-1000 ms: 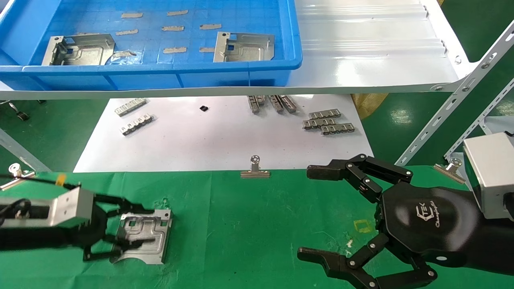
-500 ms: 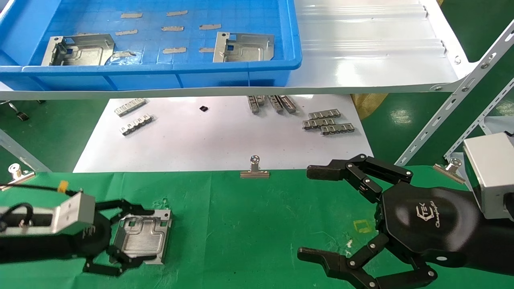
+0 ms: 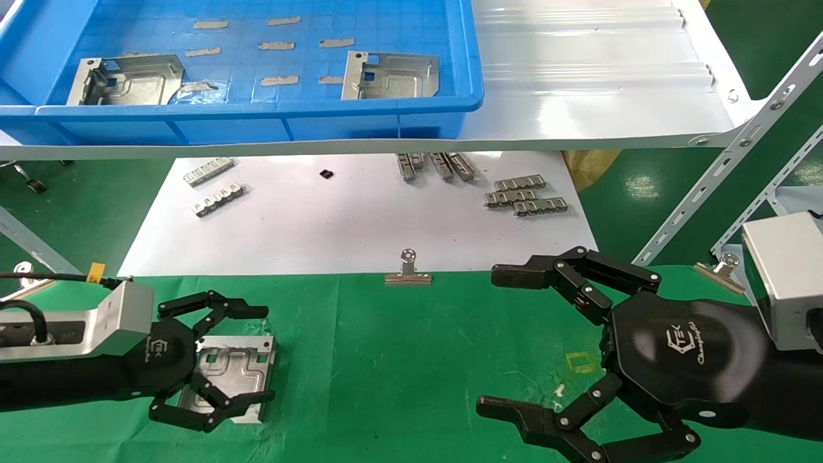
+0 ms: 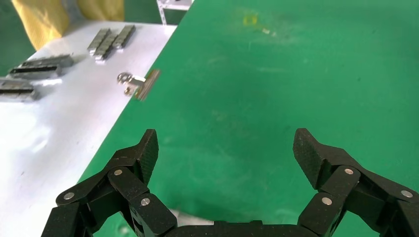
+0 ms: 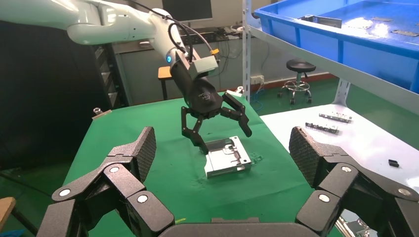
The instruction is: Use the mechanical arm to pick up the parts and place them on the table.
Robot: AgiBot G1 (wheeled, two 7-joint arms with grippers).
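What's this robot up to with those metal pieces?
It is moving metal parts from the blue bin onto the green table. The left hand hangs open above one part lying flat on the cloth, not gripping it. Two more parts wait in the bin. The right hand sits open and empty nearby.

Both arms end in black claws with jointed fingers pinned by small silver rivets. The right claw (image 3: 566,347) has a glossy domed palm with a white "TEK" logo and script lettering, behind it a silver-grey wrist block (image 3: 784,280). The left claw (image 3: 215,360) bears the same white logo; its silver block (image 3: 109,321) carries black cables and a yellow tag (image 3: 95,270). The fingertip pads (image 4: 148,148) are finely textured. The left upper arm (image 5: 99,22) is glossy white.
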